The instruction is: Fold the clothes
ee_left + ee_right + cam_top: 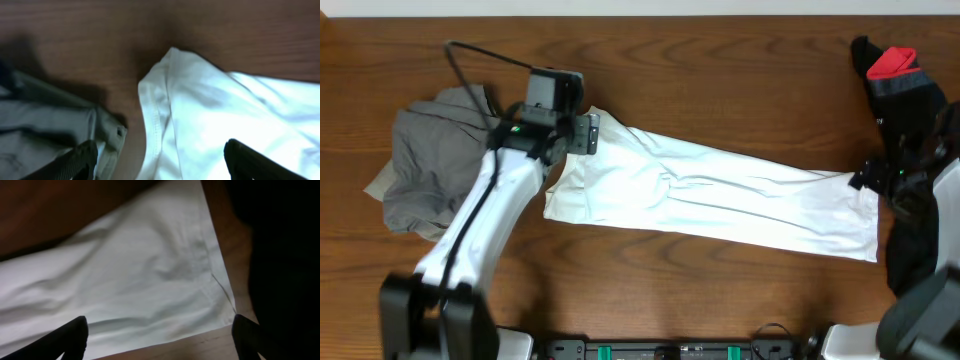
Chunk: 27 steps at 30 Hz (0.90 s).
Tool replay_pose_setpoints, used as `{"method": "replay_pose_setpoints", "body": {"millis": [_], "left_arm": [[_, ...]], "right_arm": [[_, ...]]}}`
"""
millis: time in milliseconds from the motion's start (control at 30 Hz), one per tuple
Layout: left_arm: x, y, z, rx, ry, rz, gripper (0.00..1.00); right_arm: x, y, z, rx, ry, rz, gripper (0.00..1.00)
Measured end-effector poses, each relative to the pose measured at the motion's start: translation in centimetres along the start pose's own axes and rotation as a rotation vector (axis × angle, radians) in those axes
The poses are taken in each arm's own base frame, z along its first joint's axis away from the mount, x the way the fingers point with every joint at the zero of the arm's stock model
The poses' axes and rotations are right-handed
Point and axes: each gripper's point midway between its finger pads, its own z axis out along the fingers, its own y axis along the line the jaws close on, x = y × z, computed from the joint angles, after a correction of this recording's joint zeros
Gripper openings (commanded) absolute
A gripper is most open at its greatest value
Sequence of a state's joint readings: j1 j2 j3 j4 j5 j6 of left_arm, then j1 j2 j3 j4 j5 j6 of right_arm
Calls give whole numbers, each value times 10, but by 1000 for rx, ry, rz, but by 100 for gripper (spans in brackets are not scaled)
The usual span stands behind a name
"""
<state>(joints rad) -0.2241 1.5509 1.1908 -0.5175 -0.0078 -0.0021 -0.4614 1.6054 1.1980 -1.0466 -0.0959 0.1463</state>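
A white T-shirt (720,195) lies across the wooden table, folded into a long band; no print shows. My left gripper (588,134) hovers open over its upper left end. In the left wrist view the shirt's hemmed corner (165,100) lies between the spread fingers (82,160), with nothing held. My right gripper (866,180) stands open above the shirt's right end. The right wrist view shows the hem corner (215,295) and bare wood between the wide-apart fingertips (247,335). A grey-khaki pile (425,165) lies at the left, beside my left arm.
A black-and-red garment (895,65) lies at the far right back, with more dark cloth (920,215) under my right arm and beside the shirt's end (285,255). The grey-khaki piece (50,135) lies just left of the left gripper's fingers.
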Motion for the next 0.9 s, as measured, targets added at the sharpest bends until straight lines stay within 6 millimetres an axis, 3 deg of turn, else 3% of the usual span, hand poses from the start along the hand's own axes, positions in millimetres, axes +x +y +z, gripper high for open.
{"method": "replay_pose_setpoints", "body": {"millis": [100,133,233,333,500,767,900], "left_arm": [[2,2,-25,2,-12,-18,83],[3,2,-31,2,-14,-25,83],[8,3,-40,1,-2,-35,83],[15,4,-41,-2,28,-44,83],[26,4,-41,-6,72,-45,83],[30,5,-41,-8,88,-45,83],[32,5,-41,-8,94,-44,83]], "right_arm": [[5,-8,20,11,71,28,81],[5,-8,25,13,85,30,75],[7,-8,34,9,111,51,73],[10,-9,44,14,146,81,79],[16,-12,61,28,207,119,79],[10,-16,74,50,181,167,64],[9,-19,81,65,159,197,70]]}}
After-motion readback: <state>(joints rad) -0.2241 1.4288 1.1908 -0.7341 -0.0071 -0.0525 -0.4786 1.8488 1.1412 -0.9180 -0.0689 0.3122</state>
